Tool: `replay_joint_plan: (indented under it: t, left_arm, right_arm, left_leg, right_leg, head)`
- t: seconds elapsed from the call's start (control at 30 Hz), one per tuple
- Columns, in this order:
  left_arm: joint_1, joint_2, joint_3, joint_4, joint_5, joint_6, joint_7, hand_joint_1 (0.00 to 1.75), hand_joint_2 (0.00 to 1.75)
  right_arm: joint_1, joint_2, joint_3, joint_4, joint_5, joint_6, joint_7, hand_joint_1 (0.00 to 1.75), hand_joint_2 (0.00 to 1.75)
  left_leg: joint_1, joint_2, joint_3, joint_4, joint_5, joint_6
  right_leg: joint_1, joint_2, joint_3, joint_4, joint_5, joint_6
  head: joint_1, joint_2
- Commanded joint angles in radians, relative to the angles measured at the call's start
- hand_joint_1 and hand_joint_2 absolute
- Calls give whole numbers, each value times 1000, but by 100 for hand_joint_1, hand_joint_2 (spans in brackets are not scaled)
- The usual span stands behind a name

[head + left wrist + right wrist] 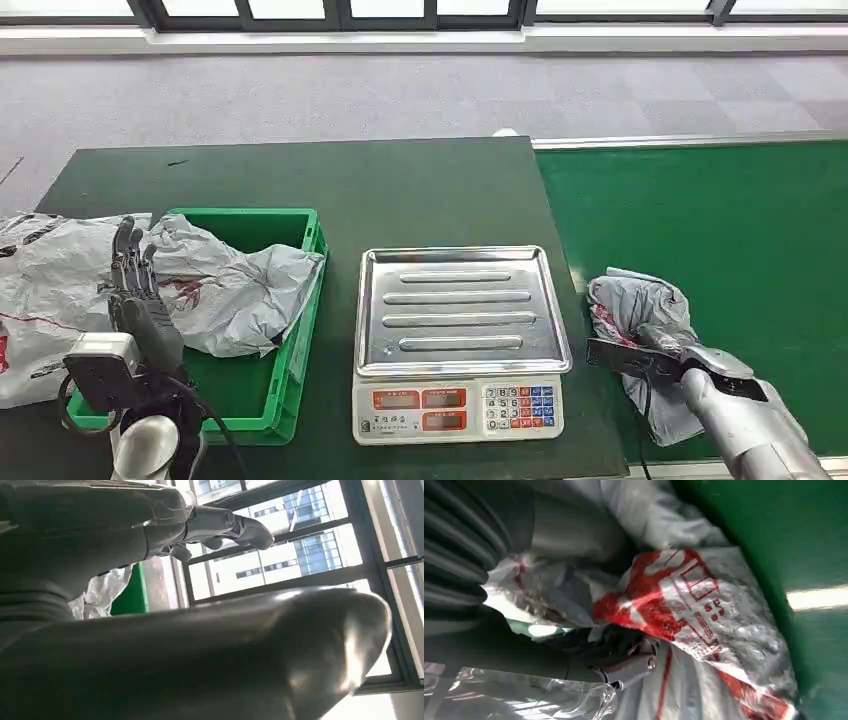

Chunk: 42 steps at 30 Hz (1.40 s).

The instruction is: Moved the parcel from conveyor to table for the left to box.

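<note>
**Right hand on parcel at conveyor edge**

The right hand (655, 352) grips the crumpled grey parcel (640, 305) on the green conveyor (720, 230); the bag hides its fingers. The left hand (138, 295) is released, fingers straight, over bags in the green crate (300, 300) on the counter (340, 180).

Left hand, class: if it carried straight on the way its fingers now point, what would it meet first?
Likely the crumpled grey bag lying over the green crate. The left hand hovers open, fingers pointing away from the robot, above that bag; height is unclear, so it might pass above.
</note>
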Motion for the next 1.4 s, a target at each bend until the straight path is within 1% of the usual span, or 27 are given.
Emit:
replay_joint_plan:
  t: [0.03, 0.07, 0.17, 0.2, 0.27, 0.3, 0.33, 0.37, 0.4, 0.43, 0.47, 0.5, 0.53, 0.6, 0.63, 0.67, 0.73, 0.87, 0.97, 1.27, 1.4]
  left_arm:
    - [-72, 13, -34, 86, 13, -3, 13, 0, 0]
    - [-74, 13, -34, 85, 13, -4, 14, 0, 0]
    - [-74, 13, -34, 85, 13, -4, 14, 0, 0]
    - [-69, 14, -32, 80, 14, -3, 14, 0, 0]
    - [-49, 15, -24, 65, 18, 2, 14, 0, 0]
    - [-16, 16, -13, 39, 19, 13, 7, 0, 0]
    - [13, 16, -4, 14, 19, 18, 2, 0, 0]
    - [41, 18, 1, -9, 20, 19, -6, 0, 0]
    - [79, 16, 15, -40, 22, 26, -19, 0, 0]
    - [96, 15, 20, -52, 23, 25, -26, 0, 0]
    - [109, 11, 25, -62, 23, 25, -32, 0, 0]
    - [116, 7, 29, -72, 24, 24, -36, 0, 0]
    - [115, 6, 30, -72, 24, 23, -36, 0, 0]
    - [106, -1, 31, -68, 21, 23, -38, 0, 0]
    - [99, -5, 30, -64, 20, 21, -40, 0, 0]
    - [93, -9, 30, -59, 19, 21, -40, 0, 0]
    - [77, -12, 26, -52, 17, 22, -38, 0, 0]
    - [75, -12, 25, -51, 17, 22, -36, 0, 0]
    - [76, -11, 26, -52, 17, 22, -36, 0, 0]
    - [77, -11, 26, -53, 17, 22, -36, 0, 0]
    - [80, -4, 22, -63, 18, 28, -32, 0, 0]
  right_arm:
    - [-18, 44, 158, 117, -8, 18, -17, 175, 175]
    - [-18, 46, 160, 117, -8, 17, -17, 175, 175]
    - [-18, 46, 160, 117, -8, 17, -17, 175, 175]
    - [-16, 45, 166, 111, -13, 9, -18, 175, 175]
    - [-18, 46, 166, 92, -25, -51, 10, 175, 175]
    - [-17, 54, 143, 60, -32, -160, 52, 175, 175]
    - [-13, 57, 119, 26, -46, -215, 79, 175, 175]
    - [-5, 48, 109, -17, -47, -238, 94, 175, 175]
    - [27, 41, 50, -121, -67, -330, 121, 175, 175]
    - [40, 34, 18, -190, -57, -368, 152, 175, 175]
    - [44, 43, -26, -247, -59, -414, 155, 175, 175]
    - [60, 46, -80, -335, -60, -414, 168, 175, 175]
    - [70, 45, -96, -372, -47, -395, 178, 175, 175]
    - [95, 71, -182, -454, -42, -462, 150, 175, 175]
    - [114, 79, -221, -507, -47, -482, 138, 175, 175]
    - [128, 82, -243, -554, -49, -497, 132, 175, 175]
    - [156, 88, -286, -634, -46, -498, 125, 175, 175]
    - [160, 91, -294, -636, -43, -494, 123, 175, 175]
    - [159, 95, -295, -629, -41, -492, 121, 175, 175]
    - [159, 100, -301, -627, -39, -503, 109, 175, 175]
    - [181, 92, -330, -674, -50, -505, 93, 175, 175]
  left_leg:
    - [1, -2, 0, -1, 1, 0]
    - [1, -6, -4, -5, 6, -1]
    - [1, -4, 0, -1, 2, 0]
    - [1, -5, -2, -3, 3, 0]
    - [1, -4, 0, -1, 1, 0]
    - [1, -5, -1, -3, 2, 0]
    - [1, -4, 0, -1, 1, 0]
    - [1, -3, 0, -3, 2, 0]
    - [0, -2, -1, -5, 3, -1]
    - [0, 0, -2, -4, 2, 0]
    - [0, -1, -3, -1, 0, 0]
    - [-1, 1, -5, -2, 0, 0]
    - [-1, -1, -6, 0, 0, 0]
    - [-1, -3, -10, 0, 1, 0]
    - [-1, -3, -10, -1, 1, -1]
    - [-1, -5, -10, -1, 1, 0]
    - [-1, -9, -11, 0, 2, 0]
    - [-1, -13, -7, 0, 3, 0]
    - [-1, -13, -6, -1, 3, 0]
    - [-1, -13, -9, -2, 4, 0]
    - [-1, -14, -10, -1, 4, 0]
  right_leg:
    - [1, -2, 1, -1, 1, 0]
    - [1, -6, -2, -6, 4, -1]
    - [1, -4, 1, -2, 1, 0]
    - [1, -5, 0, -3, 2, 0]
    - [0, -4, 1, -2, 0, 0]
    - [0, -5, 1, -3, 1, 0]
    - [0, -4, 1, -1, 0, 0]
    - [0, -3, 0, -3, 1, 0]
    - [0, -2, -1, -5, 2, 0]
    - [-1, 0, -1, -3, 1, 0]
    - [-1, 0, -2, 0, 0, 0]
    - [-2, 1, -4, -1, 0, 0]
    - [-2, -1, -6, 2, -1, 0]
    - [-2, -3, -9, 2, -1, 0]
    - [-2, -2, -10, 1, 0, 0]
    - [-2, -5, -9, 1, -1, 0]
    - [-2, -9, -10, 1, -1, 0]
    - [-1, -12, -9, 1, -1, 0]
    - [-1, -12, -9, 0, -1, 0]
    - [-1, -12, -9, -1, 0, 0]
    - [-2, -13, -10, 0, -1, 0]
  head:
    - [0, 0]
    - [0, 0]
    - [0, 0]
    - [0, 0]
    - [0, 0]
    - [0, 0]
    - [0, 0]
    - [0, 0]
    - [0, 0]
    - [0, 0]
    - [0, 0]
    - [0, 0]
    - [0, 0]
    - [0, 0]
    - [0, 0]
    - [0, 0]
    - [0, 0]
    - [0, 0]
    - [0, 0]
    - [0, 0]
    - [0, 0]
